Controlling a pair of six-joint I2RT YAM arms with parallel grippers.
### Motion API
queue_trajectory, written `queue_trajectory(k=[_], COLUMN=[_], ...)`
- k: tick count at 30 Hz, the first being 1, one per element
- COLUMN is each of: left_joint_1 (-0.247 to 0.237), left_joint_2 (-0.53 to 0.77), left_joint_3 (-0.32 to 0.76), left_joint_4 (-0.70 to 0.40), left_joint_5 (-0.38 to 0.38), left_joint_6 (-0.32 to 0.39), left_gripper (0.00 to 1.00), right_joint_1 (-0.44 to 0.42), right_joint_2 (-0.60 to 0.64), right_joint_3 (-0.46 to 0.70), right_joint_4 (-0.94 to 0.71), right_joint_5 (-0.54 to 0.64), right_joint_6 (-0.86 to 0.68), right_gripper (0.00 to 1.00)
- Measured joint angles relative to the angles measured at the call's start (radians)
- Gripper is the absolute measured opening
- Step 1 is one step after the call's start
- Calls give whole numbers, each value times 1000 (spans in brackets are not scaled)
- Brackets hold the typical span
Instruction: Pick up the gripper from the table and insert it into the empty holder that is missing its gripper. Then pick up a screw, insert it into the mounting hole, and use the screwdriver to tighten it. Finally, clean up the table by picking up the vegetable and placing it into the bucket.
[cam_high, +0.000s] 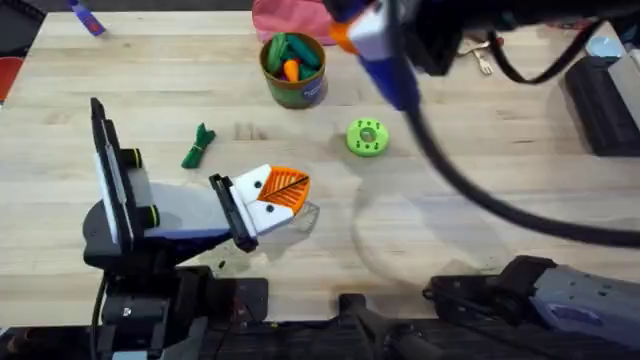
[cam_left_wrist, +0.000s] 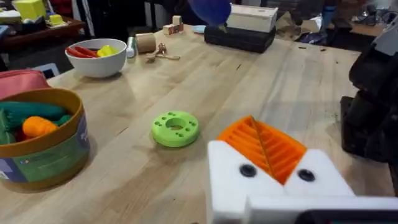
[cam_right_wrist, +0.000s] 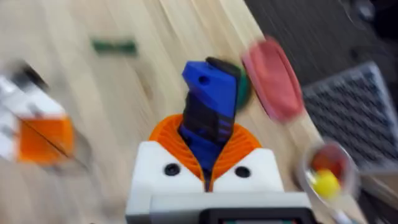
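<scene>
My right gripper (cam_high: 372, 38) hangs high over the table's far side, shut on the blue screwdriver (cam_high: 392, 72). In the right wrist view the screwdriver (cam_right_wrist: 211, 93) stands between the orange pads of my right gripper (cam_right_wrist: 208, 146). My left gripper (cam_high: 283, 193) rests low at mid-table, its orange pads pressed together in their white holders (cam_left_wrist: 239, 177). The dark green vegetable (cam_high: 198, 147) lies on the wood left of it. The bucket (cam_high: 293, 70) of toy vegetables stands at the back, also seen in the left wrist view as the bucket (cam_left_wrist: 46, 146). A loose gripper piece and a screw are out of view.
A bright green disc (cam_high: 367, 137) lies right of the bucket and ahead of my left gripper (cam_left_wrist: 261, 149). A white bowl (cam_left_wrist: 96, 57), a pink pouch (cam_high: 285, 18) and a black tray (cam_high: 605, 100) sit along the far and right edges.
</scene>
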Motion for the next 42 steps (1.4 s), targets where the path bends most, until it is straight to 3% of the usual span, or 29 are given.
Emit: queue_trajectory(k=[10, 17, 22, 31, 36, 41, 42], left_joint_1=[0, 0, 0, 0, 0, 0, 0], left_joint_2=[0, 0, 0, 0, 0, 0, 0], left_joint_3=[0, 0, 0, 0, 0, 0, 0], left_joint_4=[0, 0, 0, 0, 0, 0, 0], left_joint_5=[0, 0, 0, 0, 0, 0, 0], left_joint_6=[0, 0, 0, 0, 0, 0, 0], left_gripper=[14, 14, 14, 14, 14, 14, 14], right_joint_1=[-66, -205, -312, -460, -504, -506, -505], right_joint_2=[15, 120, 161, 215, 251, 289, 291], right_joint_3=[0, 0, -60, -371, -490, -502, -502], right_joint_4=[-345, -396, -319, 43, 145, 162, 163], right_joint_5=[254, 307, 316, 312, 312, 283, 280], right_joint_6=[-359, -443, -484, -573, -627, -645, -643], right_gripper=[22, 22, 22, 22, 22, 26, 80])
